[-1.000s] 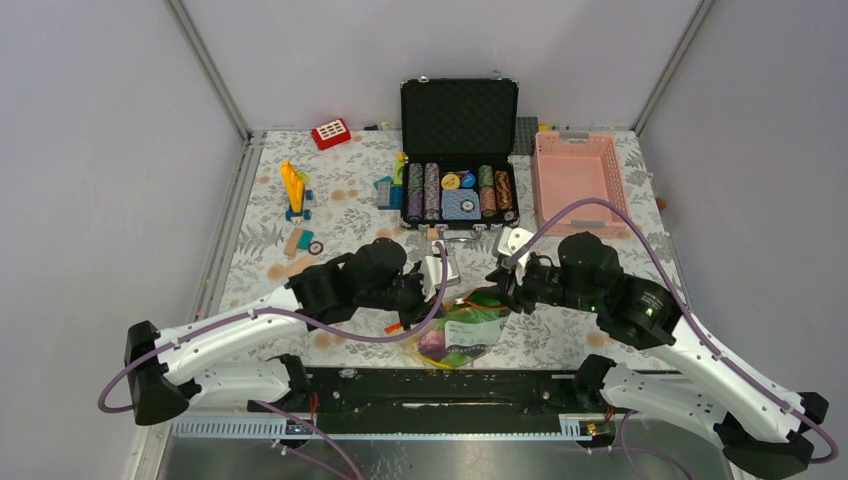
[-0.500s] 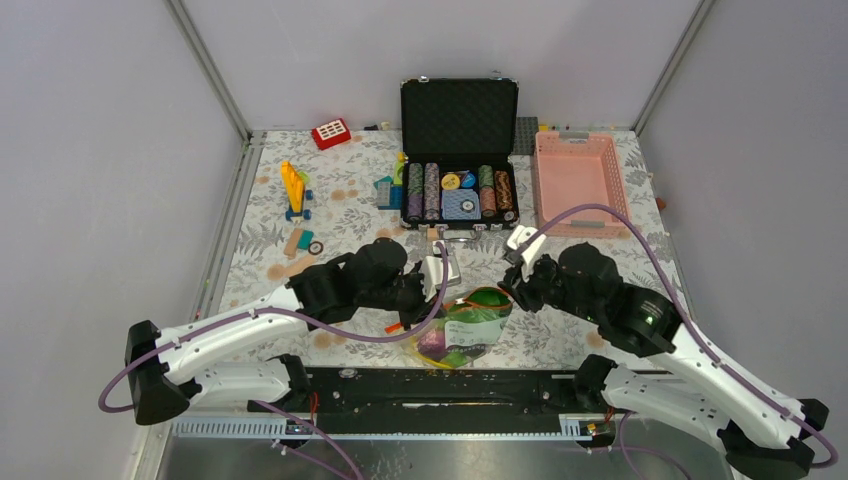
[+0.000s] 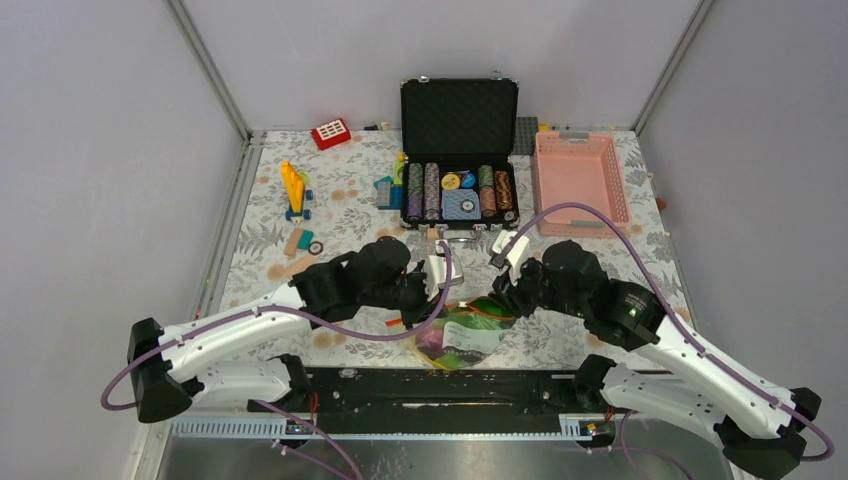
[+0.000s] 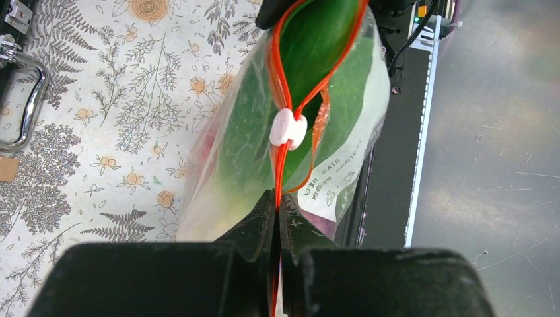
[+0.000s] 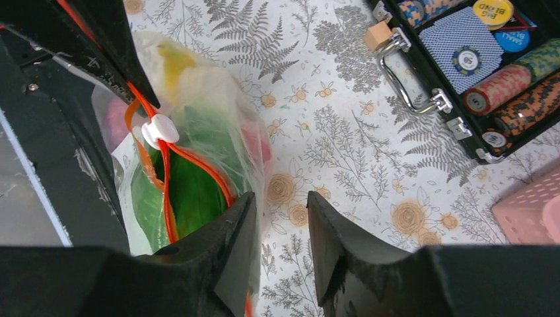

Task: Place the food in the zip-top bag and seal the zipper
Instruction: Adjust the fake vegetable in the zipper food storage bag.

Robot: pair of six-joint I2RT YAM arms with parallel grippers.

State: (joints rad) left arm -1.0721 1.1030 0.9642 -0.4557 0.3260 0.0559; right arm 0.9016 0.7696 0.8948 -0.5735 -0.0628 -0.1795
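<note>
The clear zip-top bag (image 3: pixel 465 335) lies at the table's near edge, between my two grippers. Through its plastic I see food: green leafy cabbage (image 4: pixel 317 39), a yellow banana (image 5: pixel 175 56), a red fruit (image 5: pixel 254 142) and something purple (image 3: pixel 437 342). The orange-red zipper (image 4: pixel 285 86) gapes open beyond its white slider (image 4: pixel 288 129). My left gripper (image 4: pixel 277 201) is shut on the zipper strip at one end of the mouth. At the other end my right gripper (image 5: pixel 280 201) stands open, its left finger (image 5: pixel 228 231) against the bag's mouth edge.
An open black case of poker chips (image 3: pixel 460 190) stands behind the bag, its handle (image 5: pixel 409 79) close to my right gripper. A pink basket (image 3: pixel 578 178) sits back right. Coloured blocks (image 3: pixel 295 190) and a red brick (image 3: pixel 331 133) lie back left. A black rail (image 3: pixel 450 385) runs along the near edge.
My right gripper has shifted left and closer to the bag's mouth. The left gripper has kept its hold on the zipper while shifting slightly right.
</note>
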